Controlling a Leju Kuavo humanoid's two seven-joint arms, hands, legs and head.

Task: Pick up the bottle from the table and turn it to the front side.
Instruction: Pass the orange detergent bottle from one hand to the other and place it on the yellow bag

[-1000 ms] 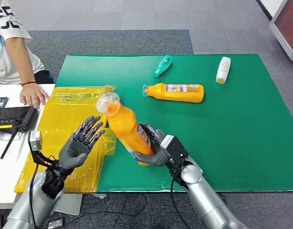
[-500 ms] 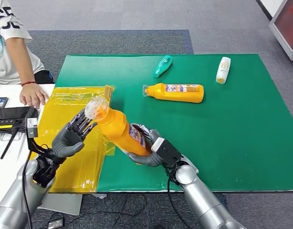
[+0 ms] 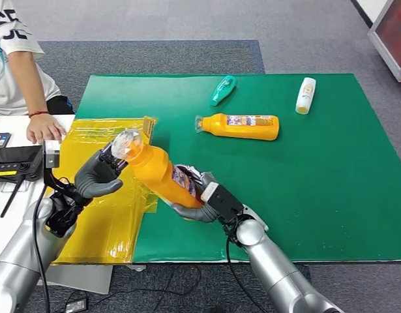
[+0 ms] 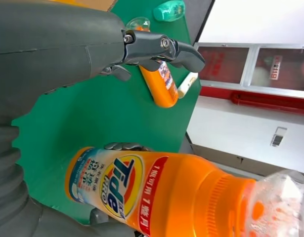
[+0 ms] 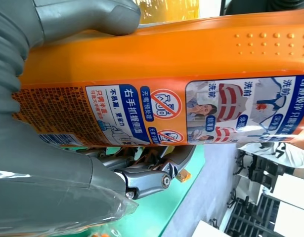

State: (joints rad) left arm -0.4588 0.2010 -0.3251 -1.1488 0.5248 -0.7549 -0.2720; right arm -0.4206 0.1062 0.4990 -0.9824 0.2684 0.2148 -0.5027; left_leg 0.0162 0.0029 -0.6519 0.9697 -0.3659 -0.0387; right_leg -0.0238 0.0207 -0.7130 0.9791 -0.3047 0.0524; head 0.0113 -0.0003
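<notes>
Two orange bottles on scene: held bottle (image 3: 161, 175) lifted above near edge of green mat (image 3: 311, 195), tilted, clear cap end up and toward robot's left; second orange bottle (image 3: 240, 126) lies flat farther back on mat. Right hand (image 3: 195, 202) grips held bottle around lower body, thumb over one side, fingers under label. Left hand (image 3: 97, 175) raised beside cap, fingers spread apart, tips at cap; contact not clear. Teal bottle (image 3: 223, 89) and white bottle (image 3: 305, 95) lie near far edge. Yellow plastic sheet (image 3: 90, 195) beneath left hand. Person's hand (image 3: 44, 127) rests on white table (image 3: 11, 222).
</notes>
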